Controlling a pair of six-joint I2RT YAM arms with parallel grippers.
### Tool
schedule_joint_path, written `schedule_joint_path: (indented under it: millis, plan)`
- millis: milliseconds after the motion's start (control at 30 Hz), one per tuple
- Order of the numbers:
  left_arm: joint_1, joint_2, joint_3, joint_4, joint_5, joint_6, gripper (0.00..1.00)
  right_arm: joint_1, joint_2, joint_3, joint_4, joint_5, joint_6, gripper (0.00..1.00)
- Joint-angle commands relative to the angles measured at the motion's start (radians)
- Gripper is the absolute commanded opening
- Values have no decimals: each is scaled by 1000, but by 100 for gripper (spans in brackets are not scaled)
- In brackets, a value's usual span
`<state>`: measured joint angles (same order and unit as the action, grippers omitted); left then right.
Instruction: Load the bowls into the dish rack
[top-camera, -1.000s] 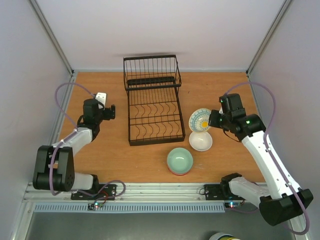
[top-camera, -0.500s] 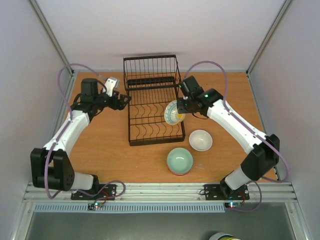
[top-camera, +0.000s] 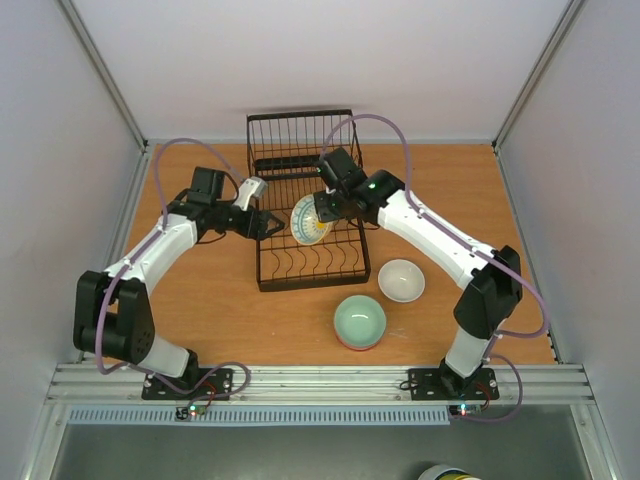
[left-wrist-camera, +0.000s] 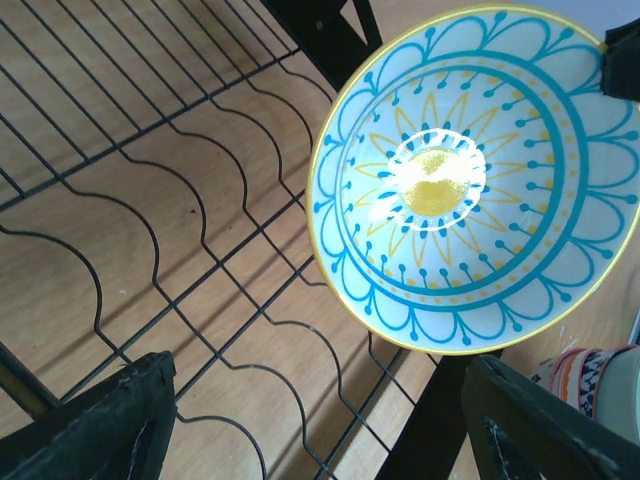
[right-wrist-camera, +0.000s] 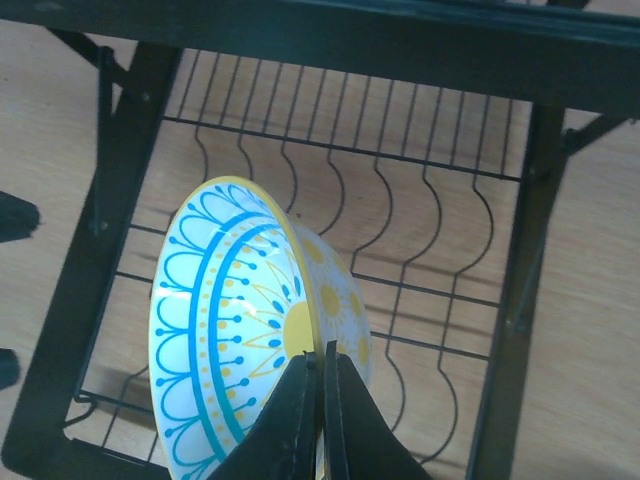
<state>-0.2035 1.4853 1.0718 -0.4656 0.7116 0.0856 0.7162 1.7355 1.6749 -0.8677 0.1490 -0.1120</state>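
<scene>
The white bowl with blue rim pattern and yellow centre (top-camera: 308, 222) (left-wrist-camera: 480, 180) (right-wrist-camera: 230, 320) hangs tilted on edge over the tines of the black wire dish rack (top-camera: 305, 160) (left-wrist-camera: 320, 30) (right-wrist-camera: 120, 130). My right gripper (top-camera: 322, 212) (right-wrist-camera: 322, 370) is shut on its rim, one finger inside and one outside. My left gripper (top-camera: 268, 225) (left-wrist-camera: 320, 430) is open at the rack's left side, facing the bowl's inside, with nothing between its fingers. A pale green bowl (top-camera: 359, 320) and a plain white bowl (top-camera: 401, 280) sit on the table to the rack's right front.
The green bowl rests in a red-patterned bowl (left-wrist-camera: 590, 375), whose rim peeks out beneath it. The rack's upright wire basket section (top-camera: 300, 135) stands at the back. Booth walls close in left, right and behind.
My right arm carried the patterned bowl leftward from the table beside the rack to over its tines. My left arm swung in to the rack's left side, and its jaws narrowed slightly.
</scene>
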Motion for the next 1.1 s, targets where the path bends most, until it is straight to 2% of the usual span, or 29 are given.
schedule_joint_path:
  millis: [0,167,400,600,633,700,833,1033,1067]
  plan:
    - [-1,-6,-27,-22,25,25,78,41,21,70,38,1,-17,1]
    - [-4,27,-28,-8,10,23,70,75,43,111,36,9,-19,1]
    - [-20,78,-33,12,42,21,69,109,54,147,29,15,-18,1]
    - [-25,103,-34,28,84,21,64,125,61,158,27,14,-23,1]
    - [-25,105,-35,31,94,20,61,127,65,160,26,13,-24,1]
    - [-25,105,-35,34,111,20,47,129,73,164,26,12,-25,1]
    - [-24,98,-39,32,141,33,3,132,89,161,29,2,-22,1]
    - [-24,64,-84,61,188,72,0,134,83,109,50,-15,-6,1]
    - [-24,59,-93,68,202,78,0,134,67,77,73,-25,-5,6]
